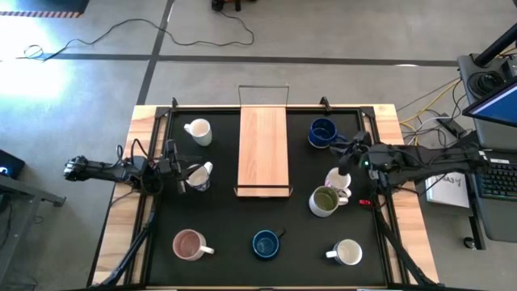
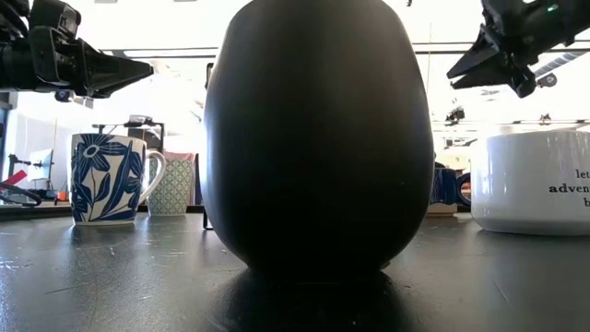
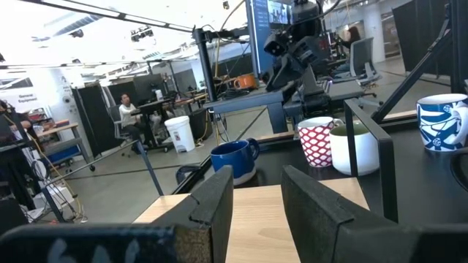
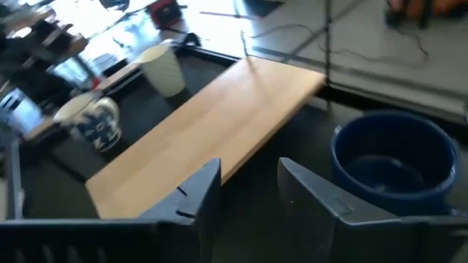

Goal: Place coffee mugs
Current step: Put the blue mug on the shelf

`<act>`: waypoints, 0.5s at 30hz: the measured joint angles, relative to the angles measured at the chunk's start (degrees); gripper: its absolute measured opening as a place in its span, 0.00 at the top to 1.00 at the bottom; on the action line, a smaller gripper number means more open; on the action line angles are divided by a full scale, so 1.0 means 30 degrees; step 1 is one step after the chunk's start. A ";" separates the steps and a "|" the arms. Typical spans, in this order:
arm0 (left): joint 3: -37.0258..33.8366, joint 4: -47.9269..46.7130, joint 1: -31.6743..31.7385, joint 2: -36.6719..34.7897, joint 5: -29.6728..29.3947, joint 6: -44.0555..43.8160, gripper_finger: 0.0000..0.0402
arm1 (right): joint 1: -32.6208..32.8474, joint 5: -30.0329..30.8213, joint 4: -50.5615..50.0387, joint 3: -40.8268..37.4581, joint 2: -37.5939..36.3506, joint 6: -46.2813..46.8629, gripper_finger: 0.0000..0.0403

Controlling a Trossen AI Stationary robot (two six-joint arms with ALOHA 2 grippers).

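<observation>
Left end effector (image 1: 179, 173) parted, empty, beside blue-patterned mug (image 1: 199, 176); right end effector (image 1: 349, 160) likewise parted, empty, above red-patterned mug (image 1: 338, 179), near blue mug (image 1: 322, 132); wooden shelf (image 1: 263, 150) bare, mugs all on counter (image 1: 230, 234), placing seemingly unstarted.

You see 8 mugs on the black mat: 3 white ones (image 1: 198, 131) (image 1: 348, 253) (image 1: 199, 175), 2 dark blue (image 1: 322, 132) (image 1: 266, 244), 1 green (image 1: 325, 201), 1 w/ pink inside (image 1: 189, 245), 1 red-patterned (image 1: 338, 179). Also 1 wood board (image 1: 263, 150) in the middle and 2 robot arms.
</observation>
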 joint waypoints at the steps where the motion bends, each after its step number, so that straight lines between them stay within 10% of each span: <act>1: -0.0007 0.0002 0.0006 0.0000 0.0001 -0.0007 0.75 | -0.0250 -0.0022 -0.0001 0.0000 0.0108 0.0476 0.66; 15: -0.0007 0.0007 -0.0001 0.0000 -0.0005 0.0001 0.75 | -0.2918 -0.0838 -0.2417 0.2393 0.4428 0.1795 0.65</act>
